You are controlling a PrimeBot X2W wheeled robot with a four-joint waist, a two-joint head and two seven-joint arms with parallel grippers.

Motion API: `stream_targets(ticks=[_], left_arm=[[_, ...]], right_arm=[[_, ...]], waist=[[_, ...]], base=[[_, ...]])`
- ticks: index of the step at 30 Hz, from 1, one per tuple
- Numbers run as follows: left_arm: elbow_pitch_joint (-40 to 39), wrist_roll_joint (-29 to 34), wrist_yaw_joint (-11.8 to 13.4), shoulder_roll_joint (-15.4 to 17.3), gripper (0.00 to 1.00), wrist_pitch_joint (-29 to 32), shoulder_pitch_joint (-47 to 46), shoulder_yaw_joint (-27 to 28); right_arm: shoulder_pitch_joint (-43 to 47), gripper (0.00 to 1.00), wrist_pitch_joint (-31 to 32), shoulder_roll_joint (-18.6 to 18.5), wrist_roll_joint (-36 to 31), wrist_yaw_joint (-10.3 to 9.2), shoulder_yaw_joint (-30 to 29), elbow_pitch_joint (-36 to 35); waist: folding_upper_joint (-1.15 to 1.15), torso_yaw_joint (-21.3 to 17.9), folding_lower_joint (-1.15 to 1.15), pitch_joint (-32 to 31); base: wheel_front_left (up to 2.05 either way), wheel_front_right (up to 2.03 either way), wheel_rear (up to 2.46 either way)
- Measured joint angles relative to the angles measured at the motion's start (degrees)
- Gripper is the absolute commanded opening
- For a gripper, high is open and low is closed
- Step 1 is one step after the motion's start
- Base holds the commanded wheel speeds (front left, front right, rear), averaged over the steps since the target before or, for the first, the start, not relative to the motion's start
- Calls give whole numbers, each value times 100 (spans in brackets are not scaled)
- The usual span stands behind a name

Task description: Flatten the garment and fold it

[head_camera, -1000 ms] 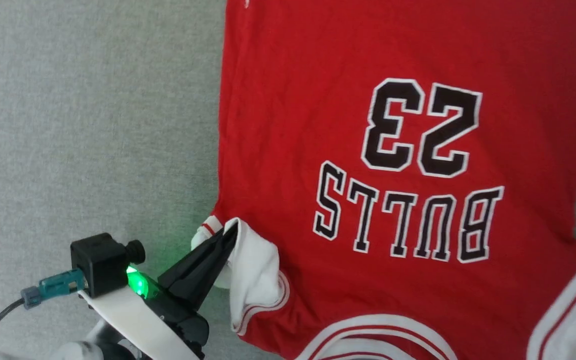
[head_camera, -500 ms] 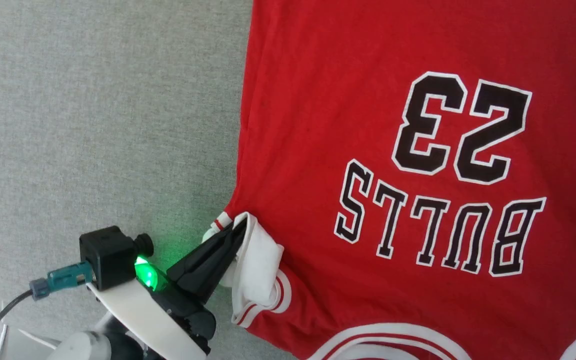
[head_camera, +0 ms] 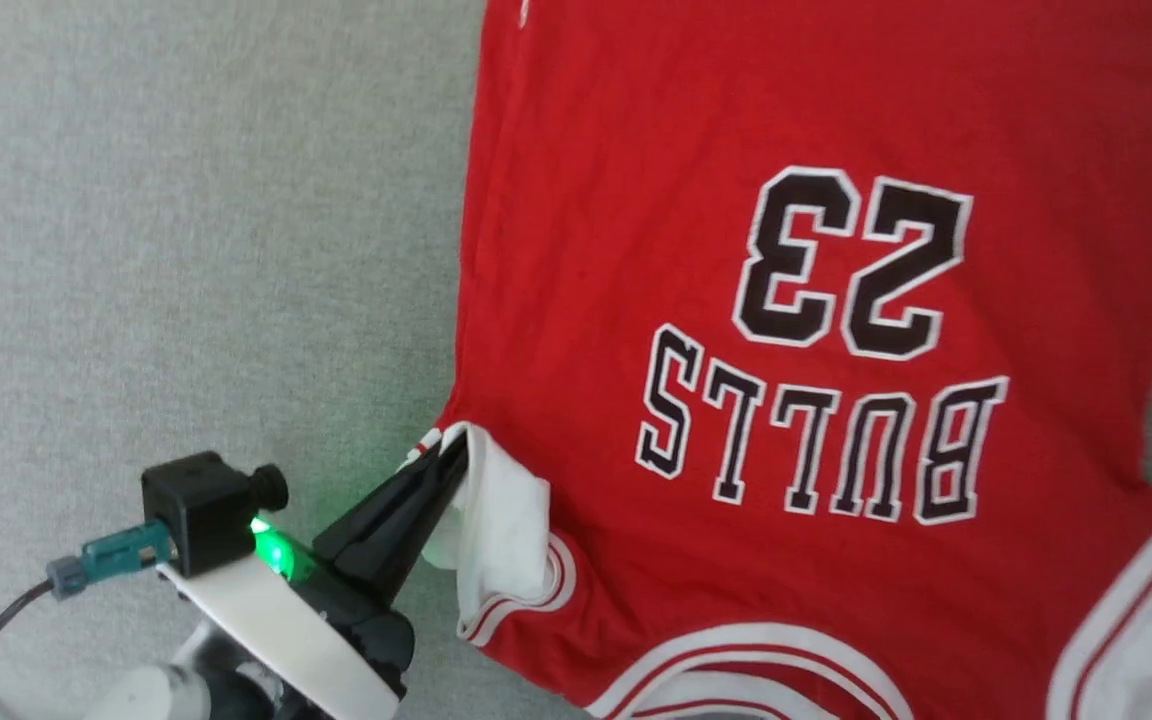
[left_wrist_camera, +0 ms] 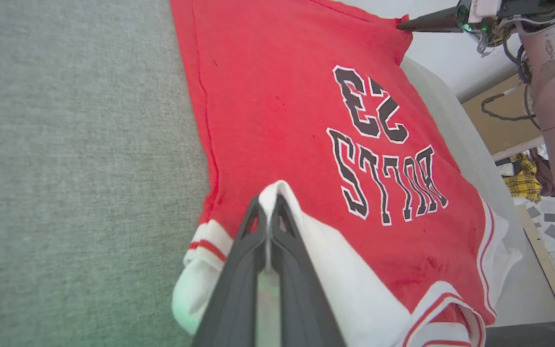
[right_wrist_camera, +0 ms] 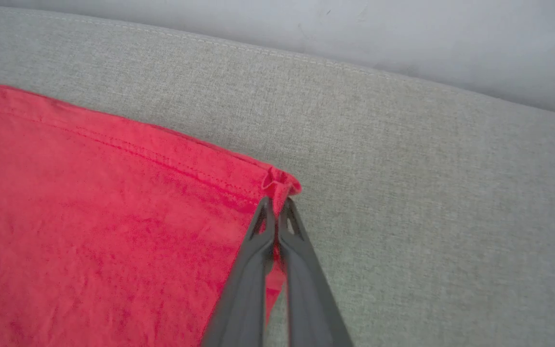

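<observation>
The garment (head_camera: 786, 150) lies spread on the grey surface (head_camera: 186, 250) in the head view, print side up. It is red, with black white-edged "BULLS 23" upside down to us, white sleeves and striped trim. The left gripper (head_camera: 453, 458) has its jaws clamped on the bunched sleeve (head_camera: 501, 520) at the near left corner. We judge the cloth light, limp and not slippery. It will sag and crease wherever unsupported, so corners, hems and sleeve edges are the places to pinch.

In the left wrist view those jaws meet on a fold of white sleeve, with the striped cuff (left_wrist_camera: 207, 241) just beside them. The red body lies mostly flat with small wrinkles. The right gripper (left_wrist_camera: 403, 25) pinches the far corner.

In the right wrist view the right jaws are pressed together on the hem corner (right_wrist_camera: 282, 185), which puckers slightly. The cloth beside it lies flat.
</observation>
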Motion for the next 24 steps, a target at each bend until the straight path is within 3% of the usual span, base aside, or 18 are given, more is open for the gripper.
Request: stream_targets(ticks=[8,14,19,24], left_arm=[[-37,-8,247,102,0,7,417,42],[-52,-114,404,149,0,5,857,82],[-65,-164,511,203,0,7,1160,94],[-112,-216,633,288,0,8,1446,133]], right_arm=[[959,0,-265,-483,1069,1,283,-827],[2395,0,-328,-802,1679,1,-98,-1890],[3728,0,-323,-747,2006,0,-787,-2703],[5098,0,-225,-379,2191,0,-1446,-3464]], waist=[[0,-269,-1,-667],[0,-478,-1,-1252],[0,-651,-2,-1737],[0,-824,-2,-2162]], base=[[0,0,0],[0,0,0],[0,0,0],[0,0,0]])
